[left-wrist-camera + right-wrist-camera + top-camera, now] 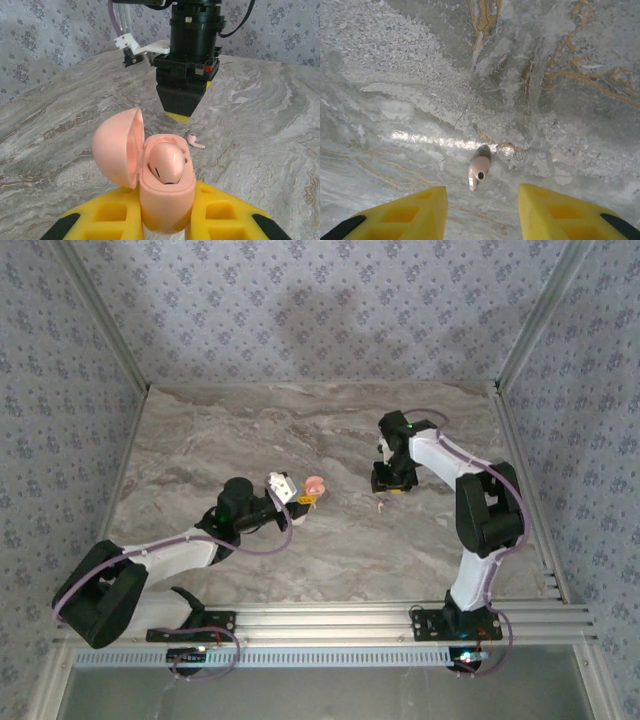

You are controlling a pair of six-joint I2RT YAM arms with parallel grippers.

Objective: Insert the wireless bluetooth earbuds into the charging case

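Marble tabletop [340, 550] (w/ earbud [479, 172]), floral-papered walls [300, 300] rnd.

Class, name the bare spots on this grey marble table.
Bare: the far strip along the wallpapered back wall, and the near middle beside the metal rail. Crowded: the centre, around the open pink charging case, tiny pale earbud and right gripper.

Grey veined marble tabletop [330, 540], blue floral wallpaper walls [320, 300], aluminium rail [340, 617]
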